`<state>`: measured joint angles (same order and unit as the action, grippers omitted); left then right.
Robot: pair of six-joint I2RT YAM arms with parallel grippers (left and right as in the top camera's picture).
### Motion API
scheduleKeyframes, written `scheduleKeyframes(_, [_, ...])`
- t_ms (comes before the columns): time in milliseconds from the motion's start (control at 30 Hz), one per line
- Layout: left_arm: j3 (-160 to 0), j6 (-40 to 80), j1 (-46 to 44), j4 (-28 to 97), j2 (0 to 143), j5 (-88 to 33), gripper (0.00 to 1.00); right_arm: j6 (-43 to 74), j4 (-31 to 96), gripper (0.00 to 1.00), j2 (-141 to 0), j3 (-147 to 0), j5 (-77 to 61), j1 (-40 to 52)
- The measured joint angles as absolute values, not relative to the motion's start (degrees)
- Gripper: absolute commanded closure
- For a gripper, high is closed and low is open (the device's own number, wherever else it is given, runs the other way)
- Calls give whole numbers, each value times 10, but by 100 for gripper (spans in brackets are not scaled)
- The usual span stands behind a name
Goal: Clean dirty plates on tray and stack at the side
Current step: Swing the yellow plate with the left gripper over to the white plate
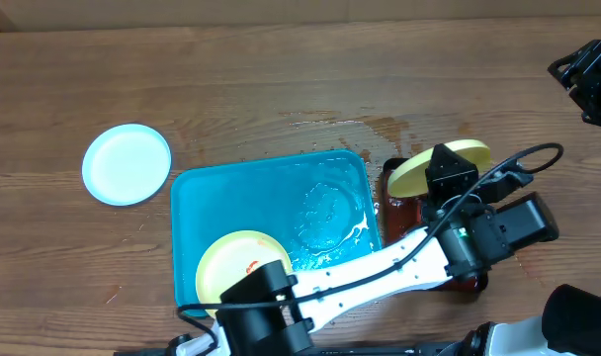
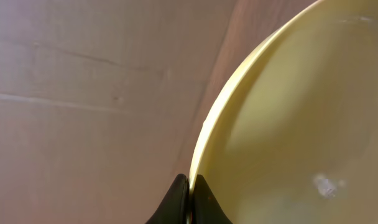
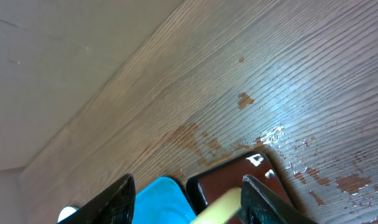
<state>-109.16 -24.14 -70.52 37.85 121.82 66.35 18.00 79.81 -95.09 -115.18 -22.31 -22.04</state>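
Pale yellow plate in left pincer

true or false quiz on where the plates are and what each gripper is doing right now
1. The left gripper is shut on the rim of a yellow plate. True.
2. The white plate lies in the blue tray. False: it sits on the table, left of the tray.
3. A second yellow plate lies in the blue tray. True.
4. The right gripper grips a plate. False: its jaws are open and empty.
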Motion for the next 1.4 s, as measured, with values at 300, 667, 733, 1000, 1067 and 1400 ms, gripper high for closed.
scheduleKeyframes(300, [-1092,-255,-705,377,1231,693,96,180,804,44,-951,-1152,-223,-220])
scheduleKeyframes(667, [-1092,-255,-705,373,1231,698,96,180,806,44,-951,-1152,-223,-220])
scheduleKeyframes(733, [-1092,-255,-705,373,1231,697,96,180,805,44,-951,-1152,-223,-220])
scheduleKeyframes(1000, [-1092,-193,-705,422,1231,685,96,179,814,44,-951,-1152,-223,-220])
scheduleKeyframes(1067, [-1092,-164,-705,442,1231,677,96,180,817,44,-951,-1152,-223,-220])
scheduleKeyframes(1400, [-1092,17,-651,547,1137,530,96,179,830,44,-951,-1152,-223,-220])
